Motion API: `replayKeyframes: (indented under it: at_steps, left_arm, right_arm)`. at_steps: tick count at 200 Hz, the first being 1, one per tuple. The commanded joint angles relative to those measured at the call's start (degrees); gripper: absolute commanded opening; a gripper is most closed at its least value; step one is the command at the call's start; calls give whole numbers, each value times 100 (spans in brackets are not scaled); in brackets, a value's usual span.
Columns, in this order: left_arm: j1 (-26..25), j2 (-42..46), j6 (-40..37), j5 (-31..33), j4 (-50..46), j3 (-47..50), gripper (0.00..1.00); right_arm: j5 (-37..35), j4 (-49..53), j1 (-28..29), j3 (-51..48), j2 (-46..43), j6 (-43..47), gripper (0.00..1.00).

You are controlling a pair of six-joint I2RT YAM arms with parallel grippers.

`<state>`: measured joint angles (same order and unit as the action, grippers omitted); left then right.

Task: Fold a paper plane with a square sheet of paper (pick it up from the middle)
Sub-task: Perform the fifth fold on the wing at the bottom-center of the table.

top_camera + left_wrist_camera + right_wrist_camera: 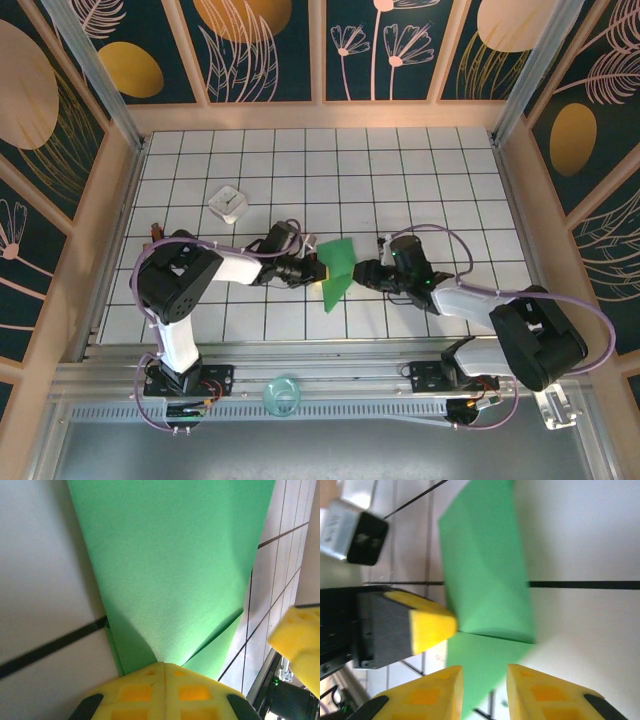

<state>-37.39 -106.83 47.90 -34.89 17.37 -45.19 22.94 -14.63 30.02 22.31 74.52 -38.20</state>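
Pinching the green sheet of paper at its 9 o'clock edge, your left gripper has its yellow pads pressed flat together, with the paper fanning out beyond them in the left wrist view. Your right gripper comes in from 3 o'clock. Its two fingers stand apart, and a loose flap of the sheet lies in the gap without being clamped, with bare tile showing beside it.

The sheet sits near the middle of the tiled table, a little toward 6 o'clock, directly between the two grippers. It carries diagonal creases and doubled layers, and one end tapers toward 6 o'clock. It reads as a part-folded wedge, not yet a narrow dart. A small white box lies well apart at about 10 o'clock from the sheet.

You appear to be mid-fold, with one side anchored while the other is re-gripped. For the next move, I judge the left pinch should hold firm as the anchor. Settle the right fingers squarely over the flap and close on a single layer edge. Then carry it across to the centre crease and press it flat. Thin paper will likely buckle or slide if both arms pull, so keep the motion slow and low.
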Motion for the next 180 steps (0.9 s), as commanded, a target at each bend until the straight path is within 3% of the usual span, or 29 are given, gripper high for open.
replayKeyframes:
  at_steps: [1,40,102,117,152,180]
  left_arm:
    - [103,-264,-864,-133,-753,-318,1]
    - [149,-402,-1130,-211,-967,-462,1]
    - [172,-483,-1299,-256,-1101,-587,1]
    - [171,-492,-1335,-263,-1114,-609,1]
    - [186,-458,-1503,-204,-1254,-784,2]
    - [142,251,-1630,390,-1042,-564,20]
  right_arm:
    - [165,680,-431,237,14,234,31]
    - [507,404,-523,240,273,109,37]
    - [780,-178,-396,501,1032,78,35]
    - [855,-355,-366,567,1215,37,31]
    - [633,-252,-347,669,1201,-135,7]
    - [251,139,-230,640,820,-845,0]
